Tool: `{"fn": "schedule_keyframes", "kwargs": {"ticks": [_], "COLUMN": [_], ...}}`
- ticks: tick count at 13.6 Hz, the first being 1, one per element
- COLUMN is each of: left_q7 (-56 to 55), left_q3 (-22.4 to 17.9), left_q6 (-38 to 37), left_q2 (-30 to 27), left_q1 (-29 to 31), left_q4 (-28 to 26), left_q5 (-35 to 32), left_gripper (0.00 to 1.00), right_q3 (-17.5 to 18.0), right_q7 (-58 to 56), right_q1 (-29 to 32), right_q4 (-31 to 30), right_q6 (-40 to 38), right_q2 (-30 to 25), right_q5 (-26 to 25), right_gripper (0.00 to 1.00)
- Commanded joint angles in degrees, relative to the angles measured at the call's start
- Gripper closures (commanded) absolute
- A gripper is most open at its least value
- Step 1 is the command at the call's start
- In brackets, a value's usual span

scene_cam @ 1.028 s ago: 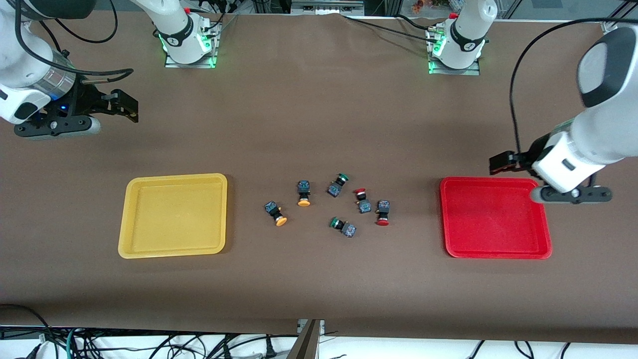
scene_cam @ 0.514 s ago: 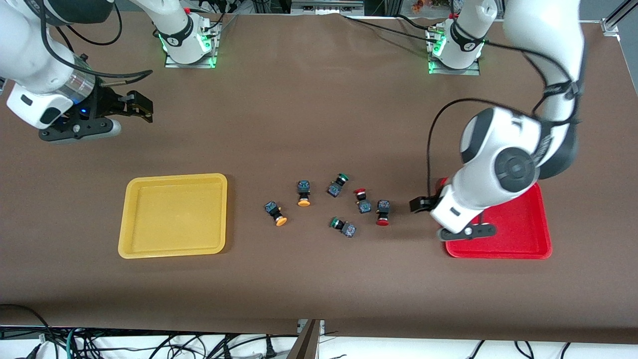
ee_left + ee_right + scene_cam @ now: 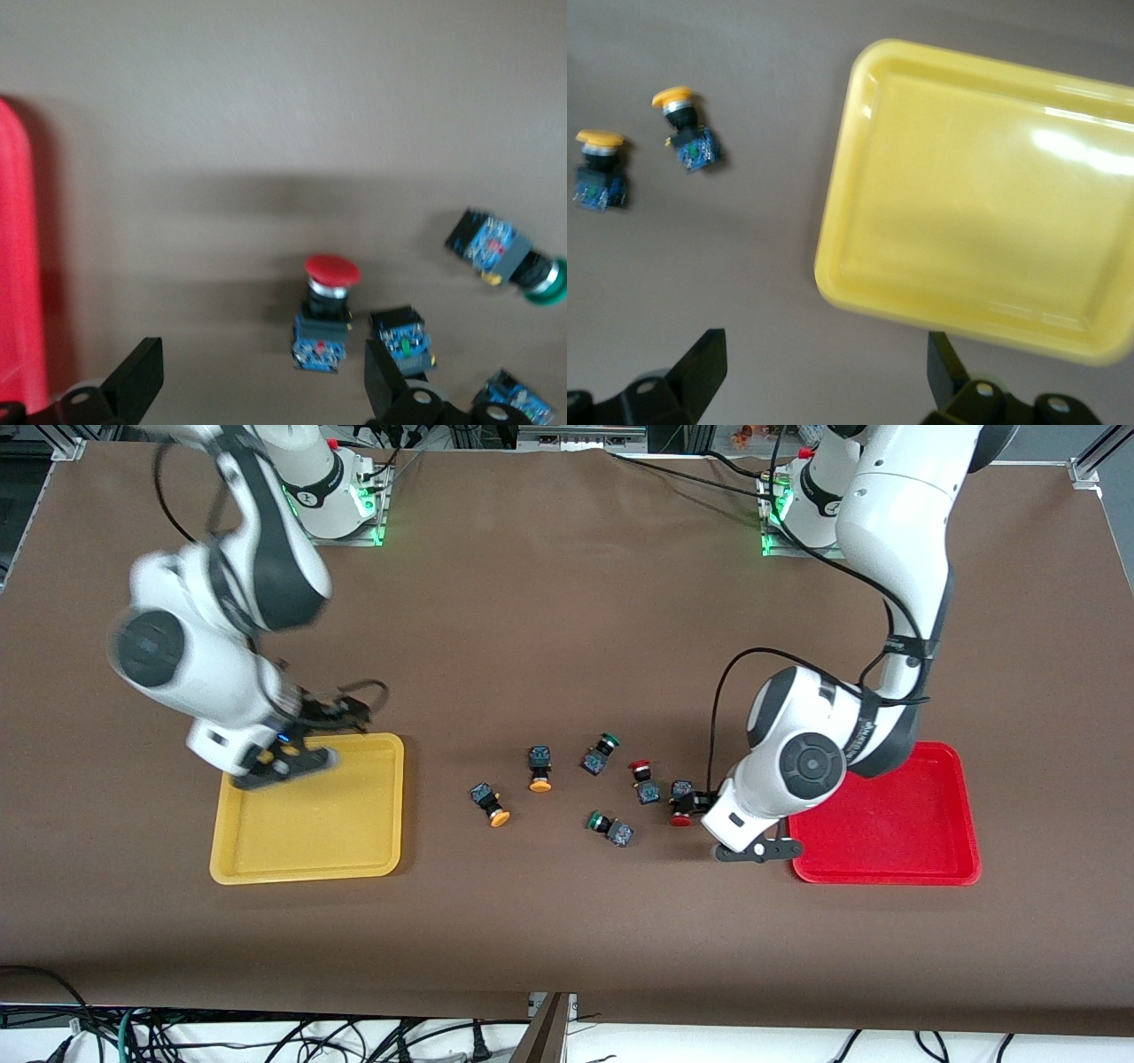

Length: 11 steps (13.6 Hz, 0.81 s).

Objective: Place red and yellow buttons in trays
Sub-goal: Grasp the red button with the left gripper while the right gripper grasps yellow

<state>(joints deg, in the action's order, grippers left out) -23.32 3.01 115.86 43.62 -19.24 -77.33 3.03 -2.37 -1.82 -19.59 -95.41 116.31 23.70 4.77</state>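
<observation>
Red and yellow buttons [image 3: 680, 802] all out on the bare brown worktop [image 3: 567, 921], none in a tray. Two red caps close together toward the left arm's end of the middle cluster, two yellow caps [image 3: 490, 804] toward the right arm's end, two green-capped switches [image 3: 611, 828] mixed among them and not part of the job. Yellow tray [image 3: 232, 868] near the right arm's end of the worktop, red tray [image 3: 886, 864] near the left arm's end, both without a single button inside. So, by judgement: nothing placed, all four picks and drops left to do.

Left gripper [image 3: 257, 390] low over the red button nearest the red tray, fingers spread wide with that button between them in the left wrist view, not closed on anything. Right gripper [image 3: 824, 372] up over the yellow tray's corner nearest the cluster, fingers likewise parted and holding nothing, yellow buttons well apart from it.
</observation>
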Motion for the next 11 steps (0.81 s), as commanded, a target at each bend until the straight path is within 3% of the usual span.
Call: {"fn": "schedule_keyframes", "kwargs": {"ticks": [1, 5, 11], "left_q7": [-0.15, -0.06, 0.64], "left_q3": [-0.47, -0.46, -0.46], "left_q6": [0.59, 0.59, 4.80], "left_q2": [0.85, 3.05, 4.98], "left_q1": [-1.77, -3.79, -3.97], "left_q4": [-2.21, -2.30, -4.14], "left_q5": [0.83, 0.75, -0.04], "left_gripper": [0.00, 0.00, 0.00], "right_q3": [-0.27, -0.27, -0.27], "right_q7": [0.58, 6.02, 5.69], "right_q1": [-4.56, -10.18, -11.78], "right_q4": [2.86, 8.56, 8.66], "right_q6": [8.28, 14.12, 20.62], "right_q2": [7.47, 16.09, 20.41], "right_q5": [0.94, 2.96, 2.00], "right_gripper": [0.00, 0.00, 0.00]}}
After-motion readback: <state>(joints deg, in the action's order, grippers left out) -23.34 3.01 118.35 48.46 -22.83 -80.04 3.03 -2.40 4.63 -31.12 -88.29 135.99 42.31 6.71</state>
